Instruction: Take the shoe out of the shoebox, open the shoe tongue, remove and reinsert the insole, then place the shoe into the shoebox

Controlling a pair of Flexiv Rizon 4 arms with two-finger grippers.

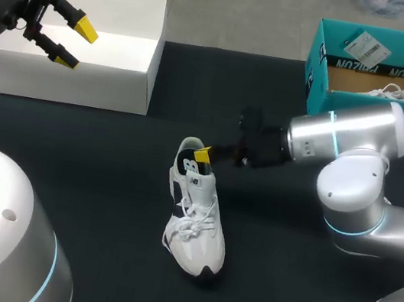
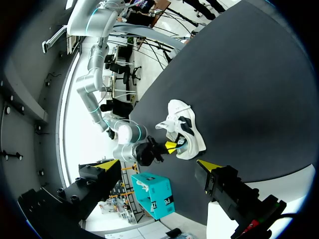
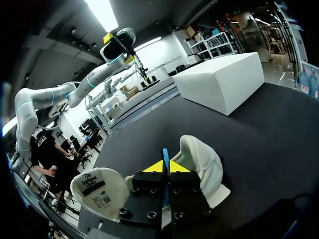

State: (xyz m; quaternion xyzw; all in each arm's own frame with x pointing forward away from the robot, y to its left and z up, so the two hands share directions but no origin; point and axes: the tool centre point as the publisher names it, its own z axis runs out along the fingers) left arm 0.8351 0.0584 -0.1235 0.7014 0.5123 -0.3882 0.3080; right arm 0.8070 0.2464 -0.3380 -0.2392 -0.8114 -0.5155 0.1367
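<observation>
Your right gripper (image 1: 201,153) is pinched shut on the heel rim of the shoe (image 1: 195,235), which rests on its sole on the black table (image 1: 104,181). The white box (image 1: 118,52) lies well left of the shoe. The teal shoebox (image 1: 318,97) sits well apart from the shoe, to its right. Your left gripper (image 1: 76,45) hangs wide open, far from the shoe.

the head camera sits high behind the robot, looking down on the table (image 1: 109,151). the left wrist camera looks from far off and above, across the table at the shoe (image 2: 184,129). the right wrist camera is low, right at the shoe, facing the white box (image 3: 224,82). all three share the shoe.
</observation>
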